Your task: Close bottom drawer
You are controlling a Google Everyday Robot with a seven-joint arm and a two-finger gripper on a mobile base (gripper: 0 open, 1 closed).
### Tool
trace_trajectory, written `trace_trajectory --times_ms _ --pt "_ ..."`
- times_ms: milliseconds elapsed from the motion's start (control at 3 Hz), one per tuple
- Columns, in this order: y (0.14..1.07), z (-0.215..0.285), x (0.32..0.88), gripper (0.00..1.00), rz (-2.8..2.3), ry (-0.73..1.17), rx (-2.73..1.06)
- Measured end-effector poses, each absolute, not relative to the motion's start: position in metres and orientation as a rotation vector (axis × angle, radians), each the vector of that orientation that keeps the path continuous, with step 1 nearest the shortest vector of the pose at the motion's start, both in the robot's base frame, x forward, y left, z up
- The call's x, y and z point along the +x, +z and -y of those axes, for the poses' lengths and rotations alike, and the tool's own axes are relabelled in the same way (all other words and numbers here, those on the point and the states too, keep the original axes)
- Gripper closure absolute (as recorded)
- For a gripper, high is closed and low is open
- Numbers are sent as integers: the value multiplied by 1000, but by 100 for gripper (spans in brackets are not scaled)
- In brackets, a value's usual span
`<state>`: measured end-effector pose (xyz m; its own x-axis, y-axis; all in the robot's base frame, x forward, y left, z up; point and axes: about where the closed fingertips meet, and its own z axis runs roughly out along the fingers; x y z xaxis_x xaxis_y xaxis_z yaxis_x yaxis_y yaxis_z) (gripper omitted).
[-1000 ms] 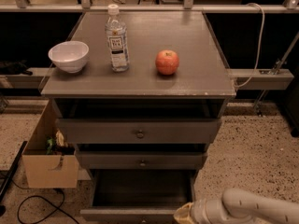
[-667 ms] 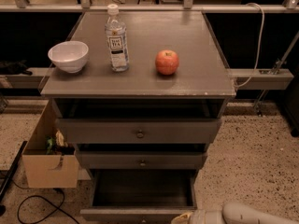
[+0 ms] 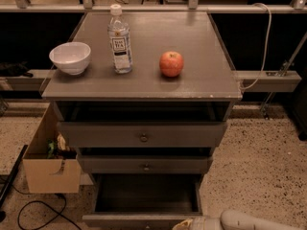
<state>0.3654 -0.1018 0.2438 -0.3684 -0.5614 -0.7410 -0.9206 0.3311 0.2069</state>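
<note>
Since the frame edge cuts it off, the gripper (image 3: 188,224) is only partly visible: bottom edge, a bit R of centre, right at the front panel of the bottom drawer (image 3: 144,195). Touching vs just beside: can't tell. It's shut; whether it has hold of anything thin: can't tell either. The pale arm (image 3: 254,221) runs off R along the lower edge.

Bottom drawer is pulled well out of the grey cabinet (image 3: 201,47), dark box interior exposed, plain front panel low in frame.

Above it:
- mid drawer (image 3: 120,166) w/ small knob
- top drawer (image 3: 105,135) w/ round knob, taller & wider, dark gap between it and the cab top

L of cab on the speckled floor (image 3: 259,162): open cardboard box (image 3: 50,176) just beside the cab side, misc items inside, can't ID. Black cable (image 3: 36,209) loops on the floor in front of the box.

On cab top, L to R, all apart:
- white bowl (image 3: 70,57) near the L edge
- clear bottle (image 3: 120,40), upright, white cap, label
- red apple (image 3: 171,63), approx centre

Far R: white cord (image 3: 265,37) drapes down past the cab's rear corner toward a grey rail (image 3: 273,82).
</note>
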Motion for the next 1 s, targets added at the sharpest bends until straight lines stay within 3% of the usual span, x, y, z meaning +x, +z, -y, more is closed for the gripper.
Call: trace_trajectory --times_ms 667,1000 --pt "166 77 355 100 -2140 959 -1288" --pt "159 73 354 77 -2145 968 -1289"
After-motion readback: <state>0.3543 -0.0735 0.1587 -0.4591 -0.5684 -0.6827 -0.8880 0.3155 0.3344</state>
